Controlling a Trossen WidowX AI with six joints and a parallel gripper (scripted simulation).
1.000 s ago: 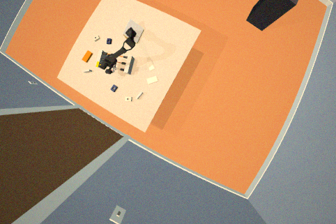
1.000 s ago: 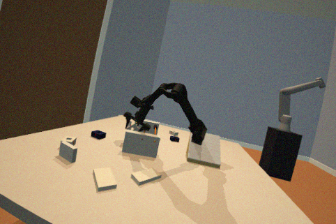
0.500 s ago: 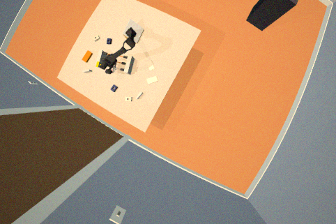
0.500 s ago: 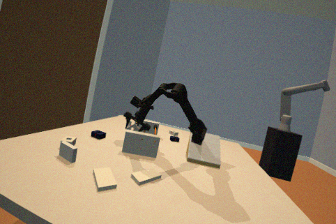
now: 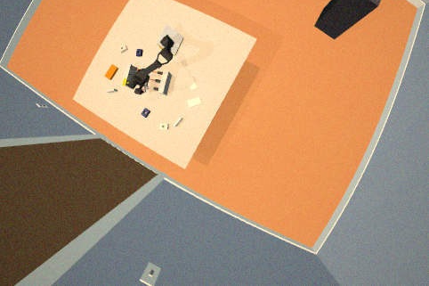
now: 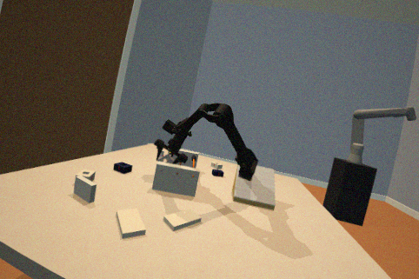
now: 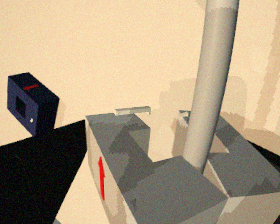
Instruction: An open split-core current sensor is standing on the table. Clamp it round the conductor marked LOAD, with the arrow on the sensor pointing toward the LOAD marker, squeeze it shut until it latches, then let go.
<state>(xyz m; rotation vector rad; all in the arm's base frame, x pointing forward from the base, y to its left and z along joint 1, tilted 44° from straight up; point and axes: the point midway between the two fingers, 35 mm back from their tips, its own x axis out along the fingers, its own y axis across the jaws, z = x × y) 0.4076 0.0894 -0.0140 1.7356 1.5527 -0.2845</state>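
Observation:
The grey split-core sensor point(image 7: 161, 185) fills the lower wrist view, with a red arrow point(image 7: 102, 179) on its left side pointing up the picture. Its two halves stand apart at the far end. A pale round conductor point(image 7: 213, 75) runs down into the space between them, close to the right half. My gripper point(image 7: 158, 134) is shut on the sensor, its black fingers at the left and right sides. In the top and exterior views the gripper point(image 5: 141, 88) point(image 6: 172, 156) is beside the grey terminal box point(image 5: 165, 83) point(image 6: 176, 180). No LOAD lettering is readable, and the latch is not clearly visible.
A dark blue block with a red mark point(image 7: 33, 105) stands beyond the left finger. Dark blue blocks point(image 5: 139, 53) point(image 5: 145, 112), an orange block point(image 5: 111, 71) and pale flat pieces point(image 5: 194, 102) point(image 6: 130, 222) lie around the box. The arm's base plate point(image 6: 261, 190) is to its side.

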